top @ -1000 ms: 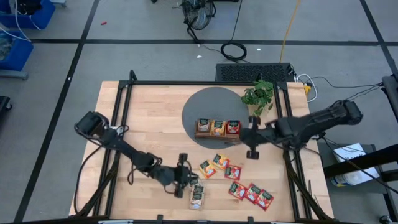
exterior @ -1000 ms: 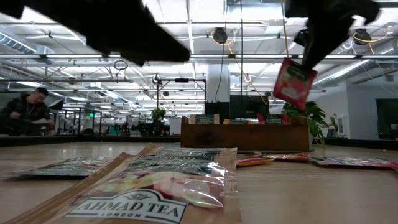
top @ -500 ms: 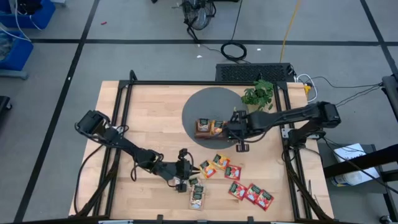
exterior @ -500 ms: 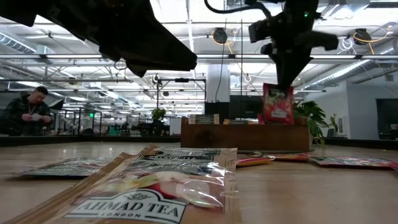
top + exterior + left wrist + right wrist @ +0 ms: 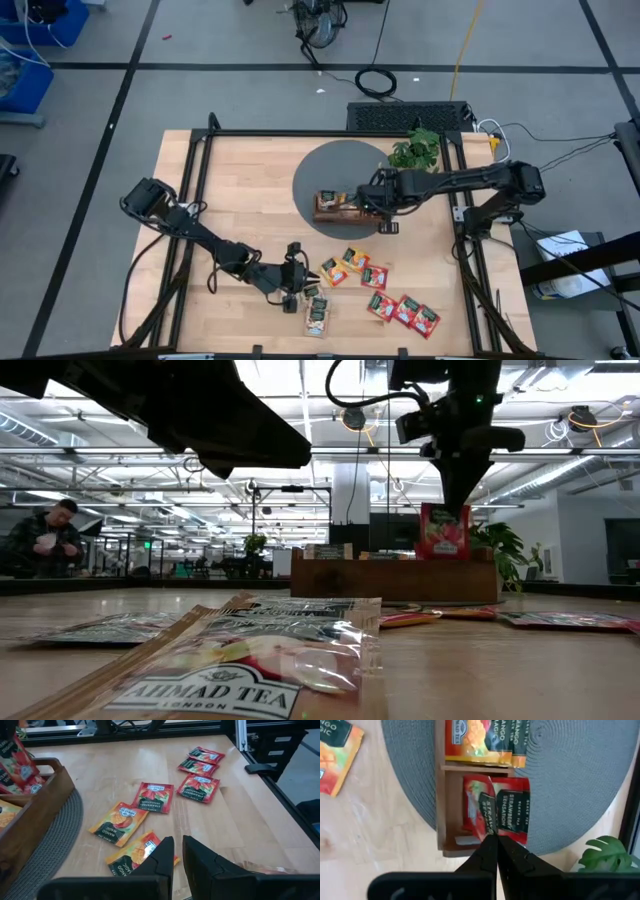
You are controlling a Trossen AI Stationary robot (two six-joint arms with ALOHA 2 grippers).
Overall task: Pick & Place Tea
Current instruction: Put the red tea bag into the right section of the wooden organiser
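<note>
My right gripper [image 5: 380,207] hangs over the right end of the brown wooden tray [image 5: 330,208], shut on a red tea sachet [image 5: 445,530]. The right wrist view shows red sachets [image 5: 512,810] in that end compartment and orange ones [image 5: 480,742] in the one beside it. My left gripper [image 5: 178,851] hovers low near the table's near edge, just left of a loose orange sachet [image 5: 132,857]; its fingers stand a narrow gap apart. More orange [image 5: 345,265], red [image 5: 405,310] and pale [image 5: 318,315] sachets lie flat on the table. My right gripper pinches the red sachet by its upper edge [image 5: 492,829] between its two fingers, coming from above and pointing down. The sachet hangs upright below the fingers. Its lower end [image 5: 443,552] reaches down behind the tray's front wall, inside the right end compartment.
The tray stands on a round grey mat [image 5: 330,170]. A green leafy plant [image 5: 415,152] stands just beyond the right arm. Black frame rails [image 5: 200,190] run along the table's left and right sides. Bare wood lies left of the mat. A person [image 5: 40,540] sits far off in the room.
My right gripper has carried the red sachet from beside the tray toward the table's left, over the tray's right end, and has come down, so the sachet now dips into that compartment. My left gripper has edged toward the orange sachets.
</note>
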